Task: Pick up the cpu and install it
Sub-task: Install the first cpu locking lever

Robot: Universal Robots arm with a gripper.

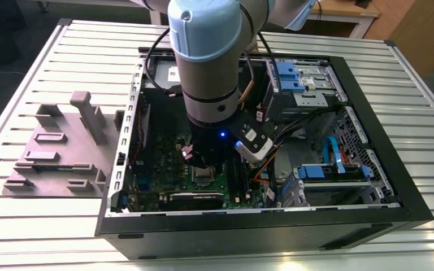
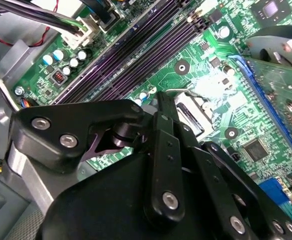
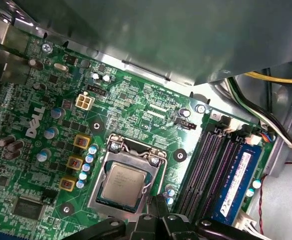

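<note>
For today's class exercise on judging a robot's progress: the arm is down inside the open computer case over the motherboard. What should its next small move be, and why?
Probably a short straight lift away from the socket. In the first wrist view the cpu already lies flat inside the socket's metal frame, and the gripper hangs close beside it, so the placing looks done.

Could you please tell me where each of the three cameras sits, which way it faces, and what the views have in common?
Exterior view: off the arm, raised, looking down at the open computer case on a slatted table; the arm reaches into the case.
First wrist view: on the arm, facing the motherboard; the cpu lies in the socket, black gripper parts at the edge.
Second wrist view: on the arm, facing the same board, gripper linkage in front.
Shared: both wrist views show the memory slots.
</note>
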